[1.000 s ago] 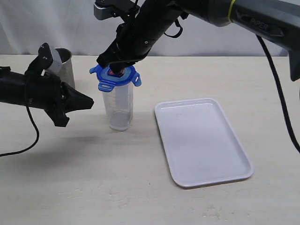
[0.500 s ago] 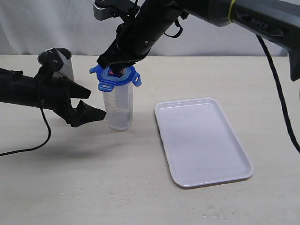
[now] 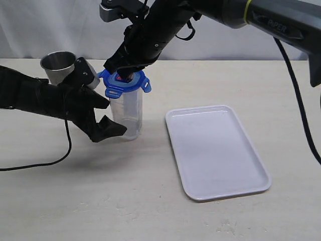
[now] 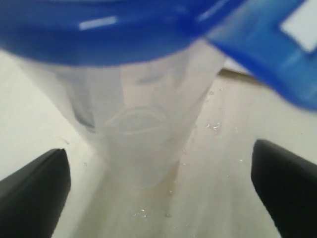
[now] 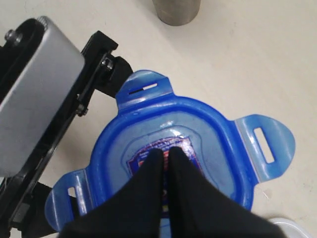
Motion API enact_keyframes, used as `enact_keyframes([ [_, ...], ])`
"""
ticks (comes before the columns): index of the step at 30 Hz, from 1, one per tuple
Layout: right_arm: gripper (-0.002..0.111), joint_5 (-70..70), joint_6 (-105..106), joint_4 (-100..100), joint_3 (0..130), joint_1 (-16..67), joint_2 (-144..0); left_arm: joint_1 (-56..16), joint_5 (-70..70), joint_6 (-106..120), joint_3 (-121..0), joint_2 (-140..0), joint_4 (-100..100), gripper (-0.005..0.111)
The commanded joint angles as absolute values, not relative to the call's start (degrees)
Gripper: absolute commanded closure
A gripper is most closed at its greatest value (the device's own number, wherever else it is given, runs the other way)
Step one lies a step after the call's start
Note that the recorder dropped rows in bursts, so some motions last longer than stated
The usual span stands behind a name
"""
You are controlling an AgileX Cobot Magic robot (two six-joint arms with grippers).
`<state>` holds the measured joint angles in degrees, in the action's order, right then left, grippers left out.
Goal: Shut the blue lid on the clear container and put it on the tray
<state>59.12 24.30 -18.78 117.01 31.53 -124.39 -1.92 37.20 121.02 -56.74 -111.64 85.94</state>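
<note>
The clear container (image 3: 127, 118) stands upright on the table left of the tray (image 3: 215, 150). The blue lid (image 3: 125, 83) sits on its rim with the tabs sticking outward. My right gripper (image 3: 124, 75) comes down from above, shut, its tips resting on the lid's sticker (image 5: 166, 151). My left gripper (image 3: 112, 117) is open at the container's lower half, one finger on each side. In the left wrist view the container (image 4: 143, 134) fills the middle under the lid (image 4: 124, 29), and the fingers (image 4: 34, 193) stand clear of its wall.
A grey metal cup (image 3: 57, 63) stands behind the left arm, also seen in the right wrist view as the cup (image 5: 176, 10). The white tray holds nothing. The left arm's cable (image 3: 35, 163) trails over the table at the left.
My left gripper has moved right, from beside the container to straddling it. The right gripper and the lid have stayed put.
</note>
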Motion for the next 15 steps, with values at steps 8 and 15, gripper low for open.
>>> enact_keyframes([
  [8,0.104,61.58,24.34,-17.04,116.59,31.68,-125.57,-2.02,35.07,122.82,-57.36,-115.52,92.37,0.015],
  [15,0.104,61.58,24.34,-17.04,116.59,31.68,-125.57,-2.02,29.47,121.03,-57.36,-115.52,94.66,0.015],
])
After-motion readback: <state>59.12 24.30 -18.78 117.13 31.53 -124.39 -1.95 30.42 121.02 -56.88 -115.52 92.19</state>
